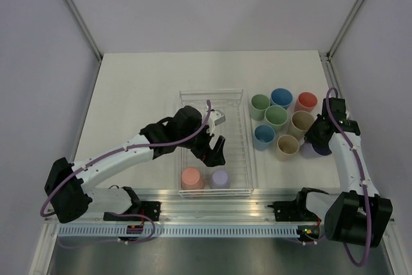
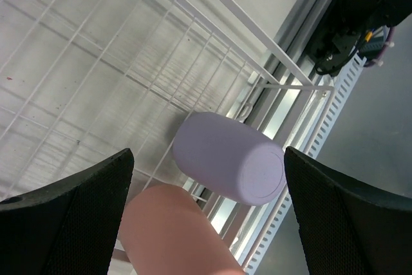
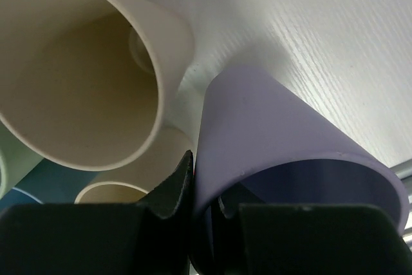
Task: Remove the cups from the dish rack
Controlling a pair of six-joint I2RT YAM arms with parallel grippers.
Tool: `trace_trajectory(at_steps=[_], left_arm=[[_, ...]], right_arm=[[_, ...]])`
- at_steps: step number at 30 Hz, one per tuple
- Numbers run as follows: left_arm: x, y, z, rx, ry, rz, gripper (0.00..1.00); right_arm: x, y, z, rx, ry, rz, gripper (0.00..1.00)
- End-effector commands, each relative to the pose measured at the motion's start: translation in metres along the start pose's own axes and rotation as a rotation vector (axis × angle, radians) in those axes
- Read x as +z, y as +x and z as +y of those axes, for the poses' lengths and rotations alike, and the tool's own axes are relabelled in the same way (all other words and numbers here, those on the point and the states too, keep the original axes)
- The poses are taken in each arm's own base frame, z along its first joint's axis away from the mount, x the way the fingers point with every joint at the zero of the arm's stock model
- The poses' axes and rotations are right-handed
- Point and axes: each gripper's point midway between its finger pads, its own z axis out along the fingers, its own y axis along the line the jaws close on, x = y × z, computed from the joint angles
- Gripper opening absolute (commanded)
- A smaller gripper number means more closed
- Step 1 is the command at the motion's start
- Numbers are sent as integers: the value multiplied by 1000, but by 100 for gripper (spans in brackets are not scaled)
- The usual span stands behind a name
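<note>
The white wire dish rack [image 1: 248, 146] stands mid-table. Two cups stand upside down at its near end: a salmon pink one [image 1: 192, 177] and a lavender one [image 1: 220, 178]. My left gripper [image 1: 214, 154] hangs open over the rack just behind them. In the left wrist view both cups, lavender [image 2: 225, 156] and pink [image 2: 174, 230], lie between its wide fingers [image 2: 77, 210], untouched. My right gripper [image 3: 206, 181] is shut on the wall of another lavender cup [image 3: 270, 127], one finger inside and one outside. That cup [image 1: 311, 151] is tipped on its side at the right.
Several upright cups are grouped right of the rack: green [image 1: 260, 102], blue [image 1: 281, 97], salmon [image 1: 306, 101], green [image 1: 276, 116], beige [image 1: 301, 121], blue [image 1: 264, 134], beige [image 1: 288, 147]. A beige cup [image 3: 84, 75] nearly touches the held one. The rack's wire floor [image 2: 96, 56] is bare behind the two cups.
</note>
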Motion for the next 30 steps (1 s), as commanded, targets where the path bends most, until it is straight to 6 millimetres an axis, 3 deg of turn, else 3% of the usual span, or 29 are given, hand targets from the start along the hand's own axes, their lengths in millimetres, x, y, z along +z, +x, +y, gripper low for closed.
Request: trace_trajectory(at_steps=[1,12,18,19,22,26,30], left_arm=[[-1,-5,-17,107,64,24,100],[18,27,-37,175,102,182,100],[20,33,-48,202,116,216,100],[19,33,-49,205,119,220,100],[18,35,-51,213,120,233,100],[17,41,-49,222,88,271,100],[17,52,-49,229,76,324,100]], right_arm=[[4,-6,13,-12,-73,-14,1],[12,0,12,-16,-70,14,3],[8,-1,12,-19,-72,8,18],[7,-1,12,-19,-72,8,28],[2,-2,13,-20,-80,-4,39],[-4,-3,12,-21,-81,-11,46],[-20,-3,16,-25,-115,-16,59]])
